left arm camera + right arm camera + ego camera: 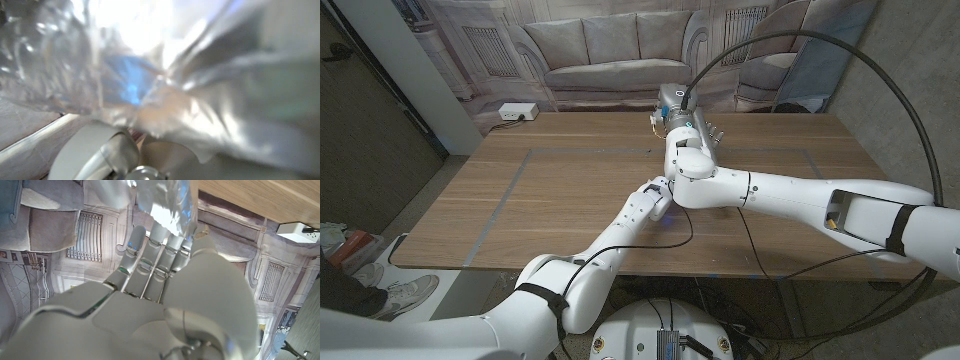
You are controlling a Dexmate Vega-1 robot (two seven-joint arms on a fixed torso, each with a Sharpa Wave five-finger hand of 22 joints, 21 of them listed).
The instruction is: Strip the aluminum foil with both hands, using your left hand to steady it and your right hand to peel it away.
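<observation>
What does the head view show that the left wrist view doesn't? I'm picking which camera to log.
Head view alone: the wooden table, both arms meeting mid-table, the right hand raised, a white power strip and the sofa backdrop. Left wrist view alone: crinkled foil close up and blurred, with a blue glint. Both show the left hand, though the wrist view catches just a grey part of it.

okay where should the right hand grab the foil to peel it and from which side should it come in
Probably the loose crinkled edge of the foil, the part sticking up past the right hand's fingertips. It looks thin and free there, so a pinch from the hand's own side, fingers reaching up along it, should catch it. The left wrist view is too blurred to show where the left hand sits.
</observation>
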